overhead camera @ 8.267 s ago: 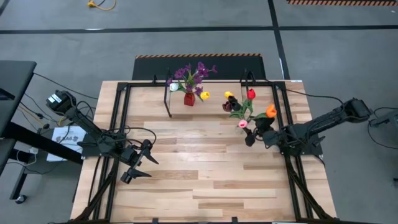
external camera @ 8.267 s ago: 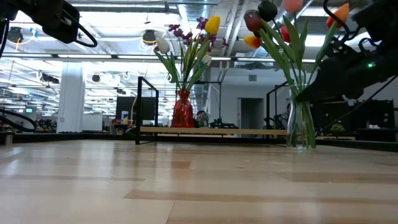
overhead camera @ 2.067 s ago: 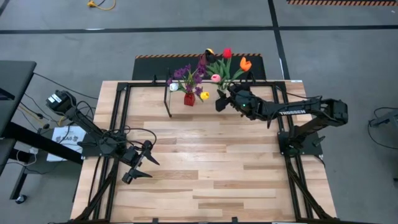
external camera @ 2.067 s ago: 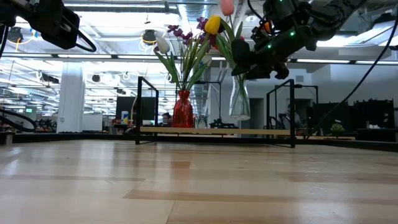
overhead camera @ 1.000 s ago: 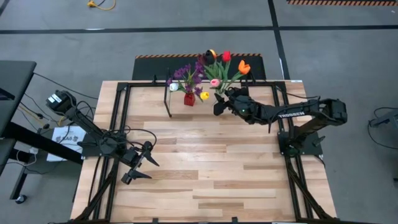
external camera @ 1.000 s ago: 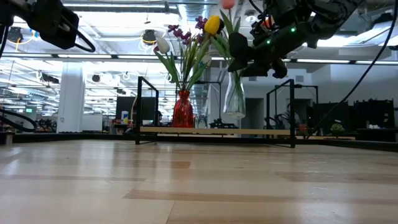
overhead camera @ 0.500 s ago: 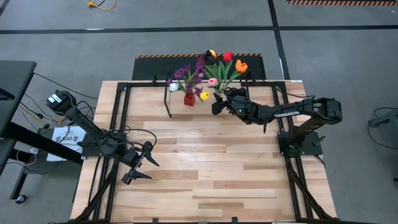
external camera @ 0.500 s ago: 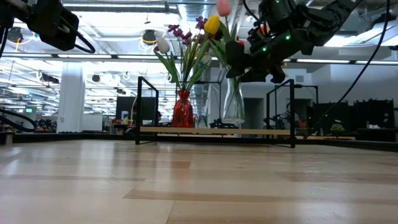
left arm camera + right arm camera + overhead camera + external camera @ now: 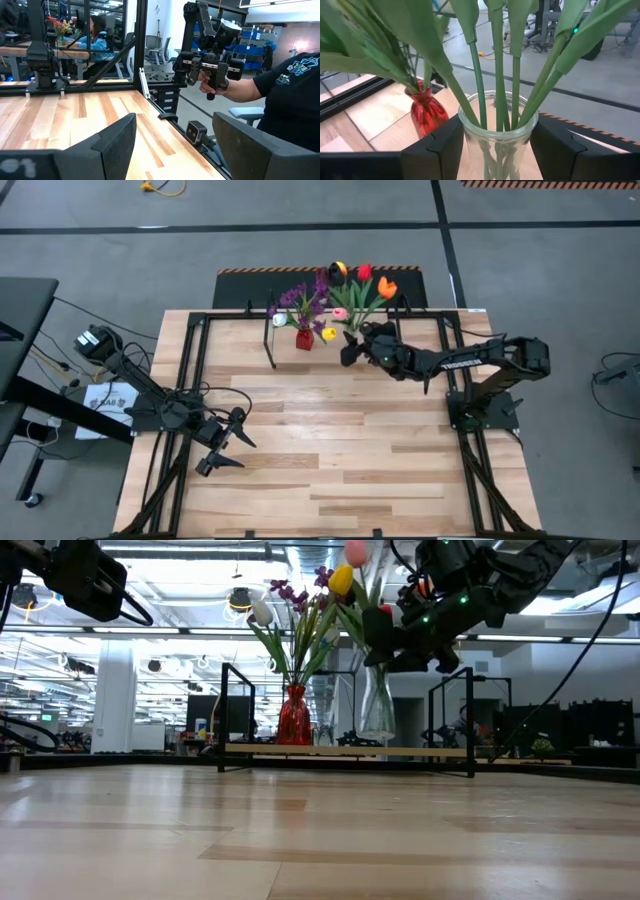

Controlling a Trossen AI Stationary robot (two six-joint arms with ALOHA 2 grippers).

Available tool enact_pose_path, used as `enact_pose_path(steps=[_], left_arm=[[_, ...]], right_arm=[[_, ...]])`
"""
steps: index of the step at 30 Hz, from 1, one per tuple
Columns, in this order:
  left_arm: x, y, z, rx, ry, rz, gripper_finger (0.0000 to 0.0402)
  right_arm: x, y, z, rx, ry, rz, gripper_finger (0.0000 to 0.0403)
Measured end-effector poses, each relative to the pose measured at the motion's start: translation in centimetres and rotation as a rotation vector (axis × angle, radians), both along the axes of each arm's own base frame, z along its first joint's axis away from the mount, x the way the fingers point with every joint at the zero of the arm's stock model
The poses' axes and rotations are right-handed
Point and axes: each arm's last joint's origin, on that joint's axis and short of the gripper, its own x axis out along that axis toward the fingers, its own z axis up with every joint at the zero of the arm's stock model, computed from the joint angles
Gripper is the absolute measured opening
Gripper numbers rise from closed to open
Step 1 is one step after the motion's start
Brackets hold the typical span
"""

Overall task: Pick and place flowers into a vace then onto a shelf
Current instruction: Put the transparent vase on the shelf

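Note:
A clear glass vase holds red, orange, yellow, pink and dark tulips on green stems. My right gripper is shut on it over the shelf at the table's far side. The vase's base is close to the board; whether it rests on it I cannot tell. A red vase with a purple sprig and white and yellow tulips stands on the shelf just to its left. My left gripper is open and empty at the near left. My right gripper pinches the glass vase's neck, just below the rim, between its two fingers. The fingers come in roughly level from the table's right side. The vase stands upright in the hold, with the stems rising out of it.
The shelf's black legs and the black frame rails stand along the table's sides. The wide plank tabletop stretches in front of the shelf. Beyond the table a person's hand holds a control device.
My right gripper has gone up and across toward the shelf and the red vase, now shut on the glass vase. The vase has been lifted off the table and is still upright. It has barely moved in the last half second.

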Motion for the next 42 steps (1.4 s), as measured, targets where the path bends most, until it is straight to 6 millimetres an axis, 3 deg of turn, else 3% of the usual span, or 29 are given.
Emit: enact_pose_path(steps=[5,13,19,27,33,42], left_arm=[[0.0,0.0,0.0,0.0,0.0,0.0,0.0253],[0.0,0.0,0.0,0.0,0.0,0.0,0.0253],[0.0,0.0,0.0,0.0,0.0,0.0,0.0253],[0.0,0.0,0.0,0.0,0.0,0.0,0.0253],[0.0,0.0,0.0,0.0,0.0,0.0,0.0253],[0.0,-0.01,-0.04,0.002,0.003,0.0,0.0253]], right_arm=[[0.01,0.02,-0.01,0.001,0.0,0.002,0.0205],[-0.04,-0.32,0.13,-0.009,-0.008,-0.01,0.0184],[-0.09,-0.53,0.11,-0.01,-0.006,-0.018,0.0207],[-0.16,-0.76,0.11,-0.02,0.007,-0.023,0.0185],[-0.09,-0.74,0.29,-0.024,-0.014,-0.021,0.0207],[0.06,-0.52,0.54,-0.027,-0.043,-0.003,0.0186]])
